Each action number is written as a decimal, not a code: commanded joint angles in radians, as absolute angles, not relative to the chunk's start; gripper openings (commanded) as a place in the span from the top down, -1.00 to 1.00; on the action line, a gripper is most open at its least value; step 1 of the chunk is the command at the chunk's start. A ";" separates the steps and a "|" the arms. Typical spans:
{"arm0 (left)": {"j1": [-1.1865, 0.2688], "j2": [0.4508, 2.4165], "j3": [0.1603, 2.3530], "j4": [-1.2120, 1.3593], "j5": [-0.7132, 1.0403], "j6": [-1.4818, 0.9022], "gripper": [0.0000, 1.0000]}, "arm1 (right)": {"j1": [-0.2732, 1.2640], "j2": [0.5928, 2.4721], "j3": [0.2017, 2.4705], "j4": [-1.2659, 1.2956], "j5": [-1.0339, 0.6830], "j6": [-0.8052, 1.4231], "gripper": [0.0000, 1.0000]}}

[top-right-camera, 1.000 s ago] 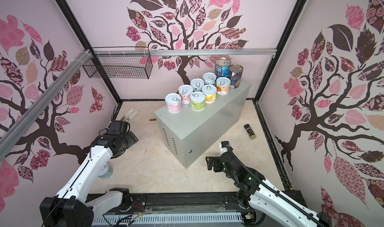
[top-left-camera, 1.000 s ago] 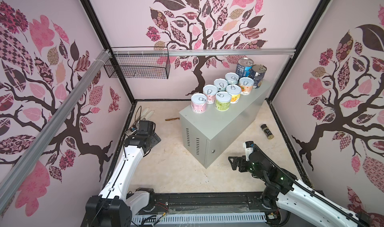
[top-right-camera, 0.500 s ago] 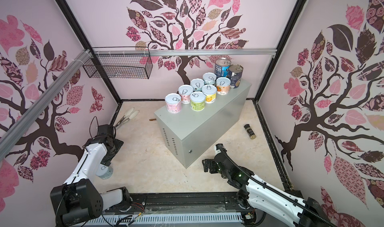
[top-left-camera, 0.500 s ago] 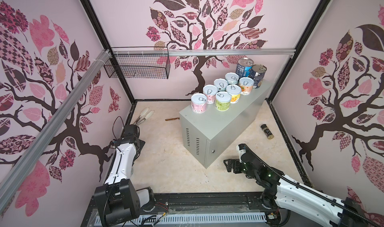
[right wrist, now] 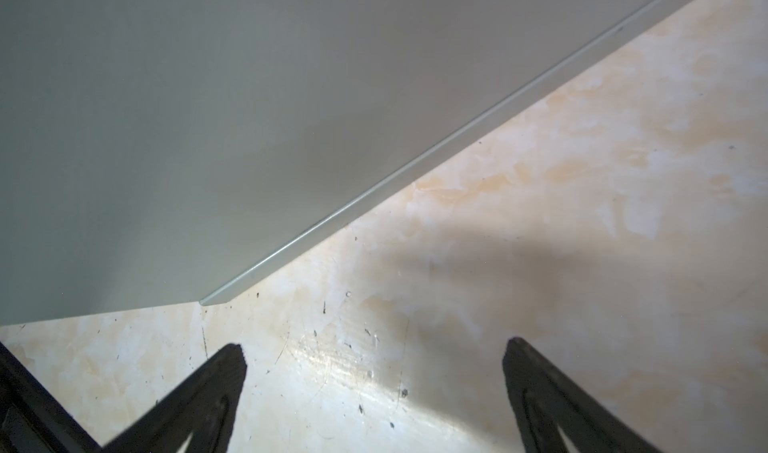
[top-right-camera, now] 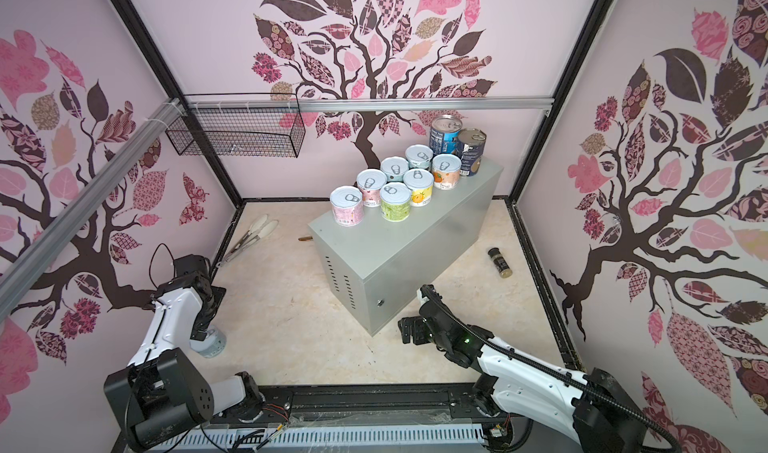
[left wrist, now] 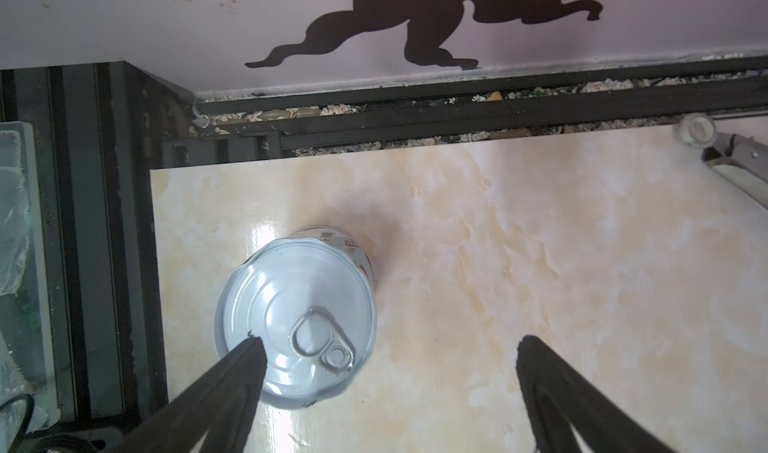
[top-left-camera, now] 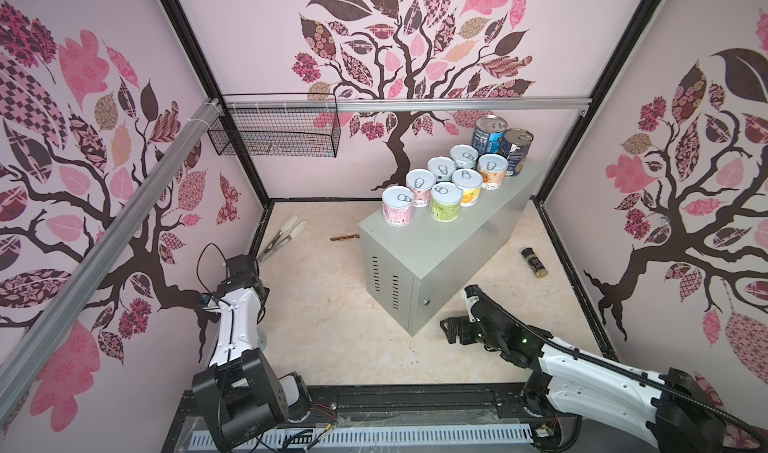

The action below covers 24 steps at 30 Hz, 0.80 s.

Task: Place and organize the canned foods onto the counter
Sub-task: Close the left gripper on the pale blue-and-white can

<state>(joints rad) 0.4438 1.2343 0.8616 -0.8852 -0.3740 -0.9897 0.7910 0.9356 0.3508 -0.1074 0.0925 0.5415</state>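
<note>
- The large grey metal cabinet (top-left-camera: 457,239) (top-right-camera: 415,243) with vent slots and a small door lock stands on the beige marbled floor (top-left-camera: 332,305). Taking a top view as the dial, it sits just right of the floor's centre, and its long axis runs from 7 to 1 o'clock.
- The black wire basket (top-left-camera: 274,129) hangs from the rail on the back wall at 11 o'clock.
- The left gripper (left wrist: 390,343) hangs at 8 o'clock near the left wall with its jaws spread wide, holding nothing.
- The right gripper (right wrist: 374,347) (top-left-camera: 453,330) is also spread wide and empty. It is low over the floor at 5 o'clock, just beside the cabinet's near corner.
- Two tall dark-blue cans (top-left-camera: 489,135) stand upright on the cabinet top at its 1 o'clock end, side by side.
- Seven short pastel-labelled cans (top-left-camera: 445,201) stand upright in two close rows on the cabinet top, running from the tall pair toward 7 o'clock.
- One short silver-lidded can (left wrist: 297,318) (top-right-camera: 212,345) stands upright on the floor under the left gripper. In the left wrist view one finger (left wrist: 232,372) crosses its lid, possibly touching, though I cannot tell.
- Metal tongs with pale tips (top-left-camera: 282,237) lie on the floor at 10 o'clock against the left wall.
- A small dark spice jar (top-left-camera: 534,262) lies on its side at 3 o'clock, well apart from the cabinet.
</note>
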 commanded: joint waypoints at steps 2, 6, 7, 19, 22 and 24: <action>0.492 1.252 0.823 -0.898 -0.374 -1.011 -0.96 | 0.789 0.964 0.385 -0.078 0.083 0.511 -1.00; 0.550 1.269 0.789 -0.865 -0.337 -0.985 -0.96 | 0.789 0.996 0.382 -0.060 0.065 0.512 -1.00; 0.558 1.279 0.782 -0.859 -0.337 -0.979 -0.96 | 0.789 1.004 0.382 -0.055 0.062 0.513 -1.00; 0.576 1.376 0.774 -0.803 -0.265 -0.979 -0.96 | 0.789 1.045 0.386 -0.040 0.055 0.515 -1.00; 0.576 1.413 0.785 -0.797 -0.238 -0.962 -0.96 | 0.789 1.047 0.385 -0.039 0.057 0.515 -1.00; 0.578 1.434 0.788 -0.795 -0.231 -0.964 -0.96 | 0.789 1.049 0.386 -0.041 0.057 0.515 -1.00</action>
